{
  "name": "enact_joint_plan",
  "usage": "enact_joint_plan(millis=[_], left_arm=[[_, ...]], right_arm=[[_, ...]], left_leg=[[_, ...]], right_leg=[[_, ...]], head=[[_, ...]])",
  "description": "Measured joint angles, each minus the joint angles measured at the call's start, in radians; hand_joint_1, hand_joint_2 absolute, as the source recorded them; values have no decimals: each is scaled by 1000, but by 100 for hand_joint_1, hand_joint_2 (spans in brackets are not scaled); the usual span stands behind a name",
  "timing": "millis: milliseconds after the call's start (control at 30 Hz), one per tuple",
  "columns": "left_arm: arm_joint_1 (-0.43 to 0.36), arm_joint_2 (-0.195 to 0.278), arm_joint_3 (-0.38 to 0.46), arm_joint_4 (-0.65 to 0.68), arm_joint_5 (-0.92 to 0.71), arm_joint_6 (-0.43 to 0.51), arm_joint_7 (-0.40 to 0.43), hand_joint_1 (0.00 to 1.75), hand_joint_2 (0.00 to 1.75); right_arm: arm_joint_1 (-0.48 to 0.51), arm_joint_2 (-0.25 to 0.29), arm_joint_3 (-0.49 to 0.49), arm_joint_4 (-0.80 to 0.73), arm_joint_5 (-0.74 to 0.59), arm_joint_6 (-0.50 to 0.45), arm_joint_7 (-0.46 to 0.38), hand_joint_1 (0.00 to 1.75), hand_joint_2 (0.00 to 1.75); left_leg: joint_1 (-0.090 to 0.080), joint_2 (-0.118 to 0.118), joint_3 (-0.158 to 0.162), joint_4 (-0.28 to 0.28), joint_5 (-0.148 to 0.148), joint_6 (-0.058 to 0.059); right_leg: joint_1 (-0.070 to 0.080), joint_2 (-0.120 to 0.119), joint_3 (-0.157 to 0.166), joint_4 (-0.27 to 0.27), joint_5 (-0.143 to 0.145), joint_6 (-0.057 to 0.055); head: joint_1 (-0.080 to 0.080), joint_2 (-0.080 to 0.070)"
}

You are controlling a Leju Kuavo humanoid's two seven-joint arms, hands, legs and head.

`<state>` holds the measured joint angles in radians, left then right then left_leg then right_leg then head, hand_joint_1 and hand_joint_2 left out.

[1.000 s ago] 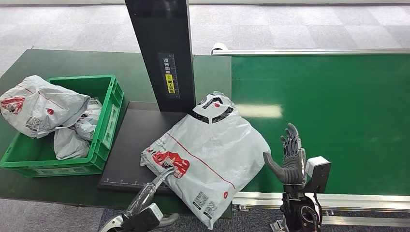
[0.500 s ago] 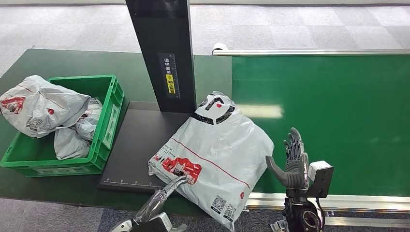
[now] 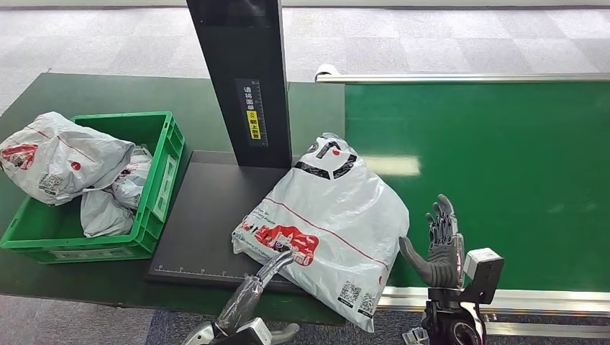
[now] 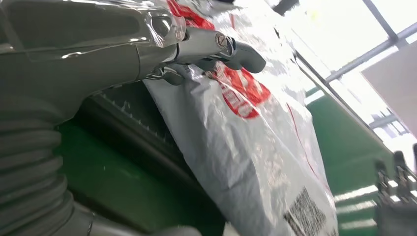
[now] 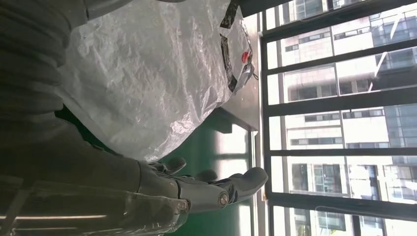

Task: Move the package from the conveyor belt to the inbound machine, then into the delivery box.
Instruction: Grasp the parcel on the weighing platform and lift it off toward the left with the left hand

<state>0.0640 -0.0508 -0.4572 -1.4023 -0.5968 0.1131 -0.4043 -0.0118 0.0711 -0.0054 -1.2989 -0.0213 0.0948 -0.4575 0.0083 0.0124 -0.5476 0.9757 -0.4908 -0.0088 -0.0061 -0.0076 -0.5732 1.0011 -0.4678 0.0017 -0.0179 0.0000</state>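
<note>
Nearest us, our left hand [image 3: 277,264] rests on the near edge of the package [image 3: 331,230], fingers laid over the red print. Our right hand [image 3: 440,244] stands beside the bag's right flank, fingers apart and upright, holding nothing, just off the plastic. The package lies half on the black plate of the inbound machine [image 3: 208,215] and half on the conveyor belt [image 3: 503,165], its near corner hanging past the table edge. Its long axis runs from that corner away toward the machine's upright post [image 3: 244,72]. We judge the left hand better placed to drag it left. Farther left, the green delivery box [image 3: 162,187] already holds other bags [image 3: 65,158].
</note>
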Motion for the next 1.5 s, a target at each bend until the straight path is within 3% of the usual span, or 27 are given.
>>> enact_joint_plan(millis=[33, 100, 167, 233, 267, 667, 800, 900, 933, 1067, 1500], left_arm=[[-2, -7, 0, 3, -11, 23, 8, 80, 175], [-7, -20, 0, 11, -30, 66, 21, 69, 175], [-12, -32, 1, 20, -38, 98, 27, 103, 175], [-14, -42, 1, 27, -30, 119, 26, 162, 175], [-14, -46, 1, 29, -24, 127, 24, 171, 175], [-21, -55, 7, 41, -3, 158, 21, 175, 175], [-22, -56, 7, 42, 1, 161, 19, 156, 175], [-25, -56, 8, 42, 10, 164, 6, 168, 175], [-26, -56, 8, 42, 14, 165, -1, 163, 175], [-30, -55, 8, 42, 31, 160, -24, 1, 175], [-26, -36, 75, -7, 148, 141, -107, 0, 175]], right_arm=[[0, 1, 0, -3, 0, -2, 1, 0, 175], [1, 2, 0, -8, -1, -4, 2, 0, 175], [2, 3, 0, -11, -1, -7, 3, 0, 175], [4, 4, 0, -12, -3, -11, 3, 0, 175], [5, 5, 0, -13, -4, -13, 3, 0, 175], [18, 8, 0, -26, -7, -23, 3, 0, 175], [18, 8, 0, -26, -8, -25, 3, 0, 175], [21, 8, 0, -30, -15, -31, 3, 0, 175], [23, 8, 0, -32, -18, -32, 3, 0, 175], [28, 7, 0, -37, -21, -34, 3, 0, 175], [28, 6, -1, -39, -28, -40, 3, 0, 175]], left_leg=[[0, 0, 0, 0, 0, 0], [0, 0, 0, 0, 0, 0], [0, 0, 0, 0, 0, 0], [0, 0, 0, 0, 0, 0], [0, 0, 0, 0, 0, 0], [0, 0, 0, 0, 0, 0], [0, 0, 0, 0, 0, 0], [0, 0, 0, 0, 0, 0], [0, 0, 0, 0, 0, 0], [0, 0, 0, 0, 0, 0], [0, 0, 0, 0, 0, 0]], right_leg=[[0, 0, 0, 0, 0, 0], [0, 0, 0, 0, 0, 0], [0, 0, 0, 0, 0, 0], [0, 0, 0, 0, 0, 0], [0, 0, 0, 0, 0, 0], [0, 0, 0, 0, 0, 0], [0, 0, 0, 0, 0, 0], [0, 0, 0, 0, 0, 0], [0, 0, 0, 0, 0, 0], [0, 0, 0, 0, 0, 0], [0, 0, 0, 0, 0, 0]], head=[[0, 0], [0, 0], [0, 0], [0, 0], [0, 0], [0, 0], [0, 0], [0, 0], [0, 0], [0, 0], [0, 0]])
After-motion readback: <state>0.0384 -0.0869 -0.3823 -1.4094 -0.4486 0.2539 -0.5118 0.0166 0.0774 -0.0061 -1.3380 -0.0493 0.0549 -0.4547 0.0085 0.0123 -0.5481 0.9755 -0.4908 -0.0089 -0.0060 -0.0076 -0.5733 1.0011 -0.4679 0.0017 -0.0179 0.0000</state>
